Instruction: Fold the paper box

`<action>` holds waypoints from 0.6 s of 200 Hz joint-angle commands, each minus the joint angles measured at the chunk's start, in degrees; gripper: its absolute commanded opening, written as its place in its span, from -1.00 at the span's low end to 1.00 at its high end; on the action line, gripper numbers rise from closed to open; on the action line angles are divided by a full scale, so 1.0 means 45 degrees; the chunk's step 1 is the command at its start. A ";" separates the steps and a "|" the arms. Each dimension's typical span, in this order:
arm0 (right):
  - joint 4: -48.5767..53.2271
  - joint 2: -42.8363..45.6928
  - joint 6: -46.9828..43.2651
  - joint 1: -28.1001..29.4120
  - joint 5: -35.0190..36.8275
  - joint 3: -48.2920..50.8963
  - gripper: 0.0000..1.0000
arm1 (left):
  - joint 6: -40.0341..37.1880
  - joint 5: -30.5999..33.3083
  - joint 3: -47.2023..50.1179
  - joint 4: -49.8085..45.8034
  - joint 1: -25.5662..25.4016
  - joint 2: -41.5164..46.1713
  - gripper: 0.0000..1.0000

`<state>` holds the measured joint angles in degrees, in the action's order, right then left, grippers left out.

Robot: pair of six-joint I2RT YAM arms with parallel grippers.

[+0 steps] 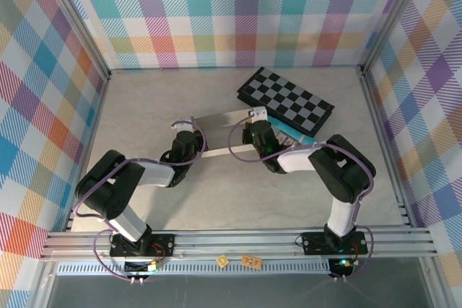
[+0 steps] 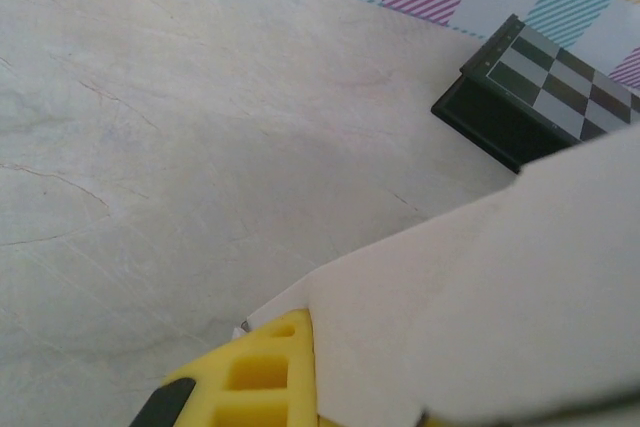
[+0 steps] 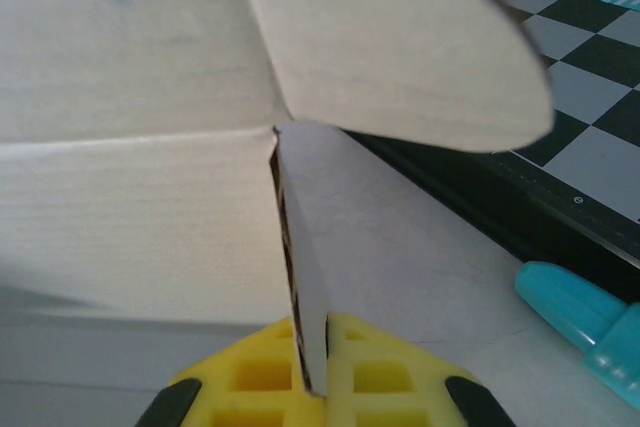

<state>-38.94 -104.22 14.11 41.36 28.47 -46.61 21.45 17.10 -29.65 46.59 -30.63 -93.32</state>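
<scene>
1. Looking from above, we see the paper box [image 1: 225, 135] spanning between the left gripper [image 1: 185, 130] and right gripper [image 1: 258, 122], apparently mid-fold.
2. At the left wrist, card lies against our yellow pad [image 2: 262, 372]; we cannot tell whether it clamps.
3. At the right wrist, both pads pinch a wall edge. Next, we judge, the rounded flap [image 3: 400, 47] above them needs tucking inward.

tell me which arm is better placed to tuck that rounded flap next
Right, probably. The right tool is shut on a paper box panel right beside the rounded flap; the left tool sits at the box's other end.
</scene>
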 commanded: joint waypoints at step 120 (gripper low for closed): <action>0.6096 0.2325 0.3848 0.0602 -0.1048 0.0172 -0.27 | -0.1017 0.0937 0.0173 -0.2501 -0.1415 -0.0780 -1.00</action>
<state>-19.00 -96.01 24.67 43.31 28.38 -46.59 18.76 23.11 -30.22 44.99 -35.40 -94.26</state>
